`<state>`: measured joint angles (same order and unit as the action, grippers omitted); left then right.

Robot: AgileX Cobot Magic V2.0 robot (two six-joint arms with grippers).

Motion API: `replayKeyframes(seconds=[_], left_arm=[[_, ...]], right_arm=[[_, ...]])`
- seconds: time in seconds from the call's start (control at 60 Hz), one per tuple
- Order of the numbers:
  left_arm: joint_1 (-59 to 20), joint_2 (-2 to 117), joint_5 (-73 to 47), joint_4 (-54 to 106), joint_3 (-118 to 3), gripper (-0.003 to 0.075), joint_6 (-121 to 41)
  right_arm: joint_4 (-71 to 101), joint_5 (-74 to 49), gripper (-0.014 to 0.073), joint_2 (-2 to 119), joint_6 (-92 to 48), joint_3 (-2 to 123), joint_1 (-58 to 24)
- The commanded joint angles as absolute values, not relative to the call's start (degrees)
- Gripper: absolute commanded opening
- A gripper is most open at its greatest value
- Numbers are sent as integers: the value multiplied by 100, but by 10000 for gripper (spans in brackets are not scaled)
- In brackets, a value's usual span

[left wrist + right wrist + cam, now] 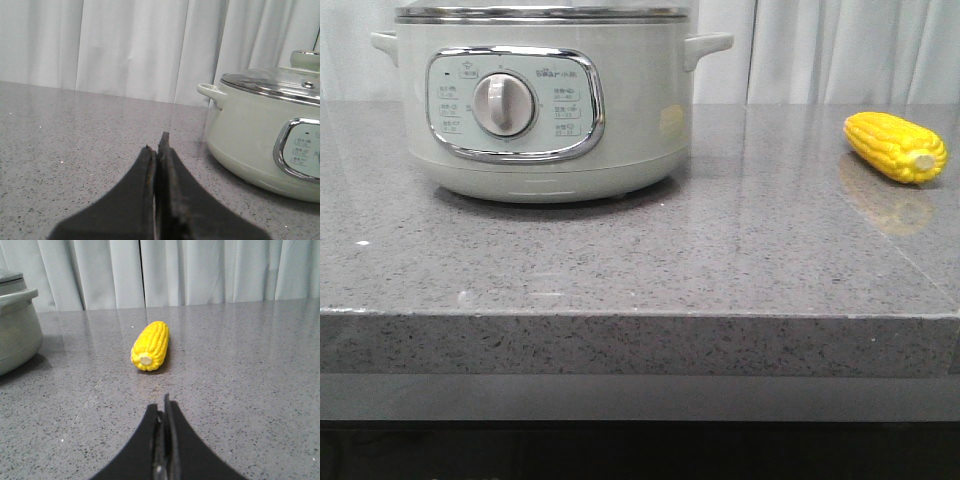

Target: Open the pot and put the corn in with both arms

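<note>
The pale grey-green pot stands at the back left of the grey counter, its dial panel facing me. In the left wrist view the pot carries a glass lid with a knob. The yellow corn lies on the counter at the right, stub end toward me. It also shows in the right wrist view, ahead of my right gripper, which is shut and empty. My left gripper is shut and empty, low over the counter beside the pot. Neither gripper shows in the front view.
The grey speckled counter has a front edge near me. White curtains hang behind it.
</note>
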<state>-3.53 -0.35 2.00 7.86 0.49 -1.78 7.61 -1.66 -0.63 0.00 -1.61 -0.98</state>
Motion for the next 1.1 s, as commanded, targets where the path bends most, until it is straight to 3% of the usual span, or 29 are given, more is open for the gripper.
replayKeyframes(seconds=[0.0,0.884,1.084], left_arm=[[-359,-122,647,764,110,-20,-158],[-359,-122,679,764,61,-20,-158],[-359,-25,84,909,-818,-20,-124]], right_arm=[[738,323,-69,-181,-38,-93,-92],[732,533,-69,-181,-38,-67,-92],[705,-491,-69,-171,-49,773,-92]])
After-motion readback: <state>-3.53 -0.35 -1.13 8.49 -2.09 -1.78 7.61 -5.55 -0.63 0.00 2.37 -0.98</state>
